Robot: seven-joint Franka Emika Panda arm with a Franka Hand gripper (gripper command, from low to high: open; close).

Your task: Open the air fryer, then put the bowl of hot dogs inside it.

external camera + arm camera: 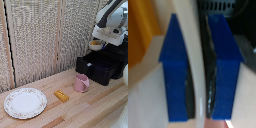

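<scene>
The bowl hangs in the air at the exterior view's far right, its white rim pinched between the gripper's blue fingers, which are pressed onto it from both sides. Directly below lies the open drawer of the air fryer, so the coming move is likely straight down. The pink mug stands nearer, left of the drawer.

No readable text or labels anywhere
</scene>
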